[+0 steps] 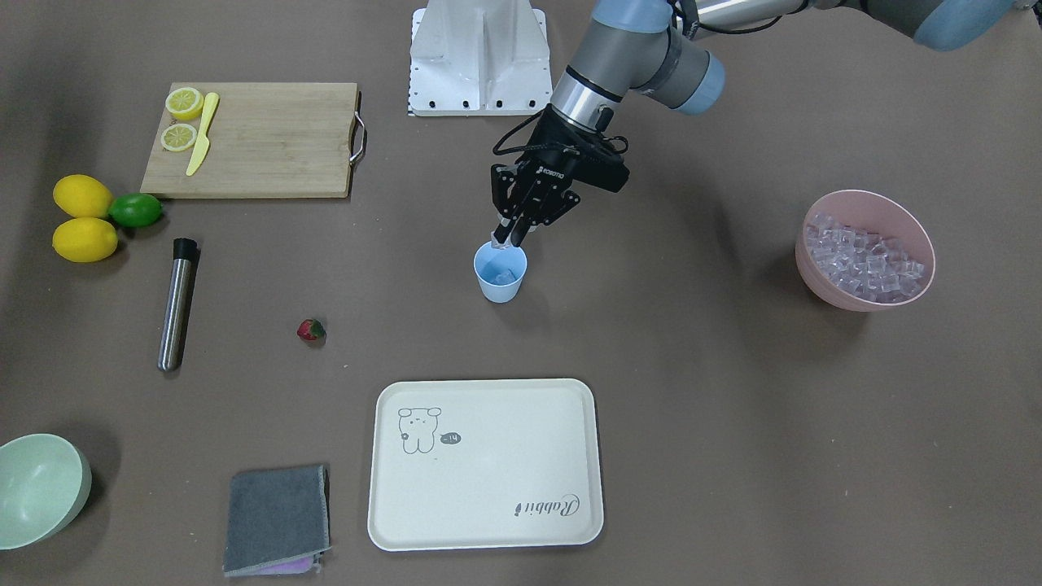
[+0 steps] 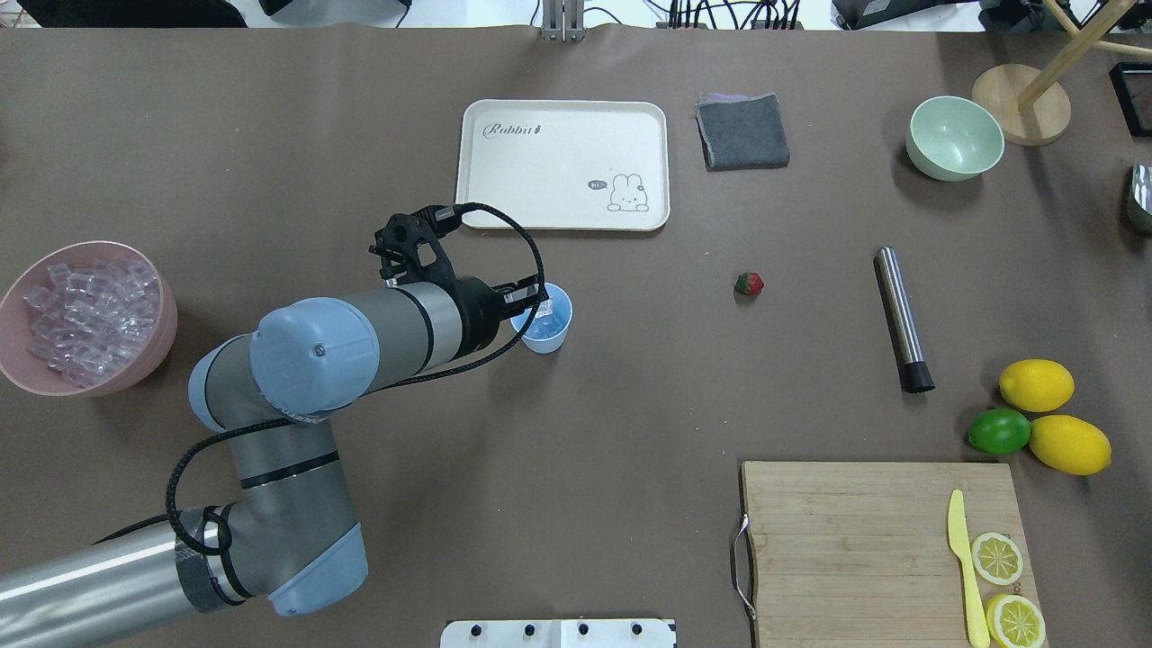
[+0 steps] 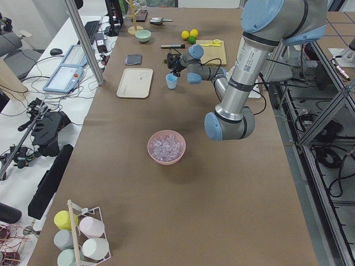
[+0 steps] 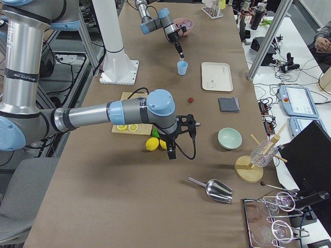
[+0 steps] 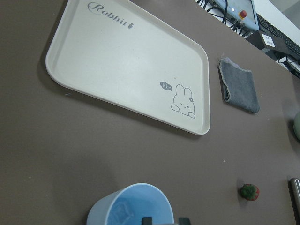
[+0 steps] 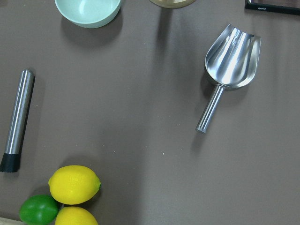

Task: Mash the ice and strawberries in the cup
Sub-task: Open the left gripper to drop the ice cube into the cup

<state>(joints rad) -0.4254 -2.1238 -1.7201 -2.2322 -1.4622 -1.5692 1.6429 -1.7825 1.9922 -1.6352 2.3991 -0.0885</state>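
The light blue cup (image 1: pixel 500 281) stands mid-table, also in the overhead view (image 2: pixel 545 331) and the left wrist view (image 5: pixel 123 201). One clear ice cube (image 1: pixel 505 277) lies inside it. My left gripper (image 1: pixel 504 238) hangs over the cup's rim with its fingers a narrow gap apart, seemingly on another ice cube. More ice (image 1: pixel 863 259) fills the pink bowl (image 1: pixel 824 290). The strawberry (image 1: pixel 311 330) lies on the table apart from the cup, also in the left wrist view (image 5: pixel 250 191). My right gripper (image 4: pixel 171 153) hangs near the lemons. It is open.
A steel muddler (image 1: pixel 176 305) lies beside two lemons and a lime (image 1: pixel 135 210). A cutting board (image 1: pixel 252 138) carries lemon halves and a yellow knife. There is also a cream tray (image 1: pixel 488 464), a grey cloth (image 1: pixel 277 517), a pale green bowl (image 1: pixel 37 488) and a metal scoop (image 6: pixel 229 70).
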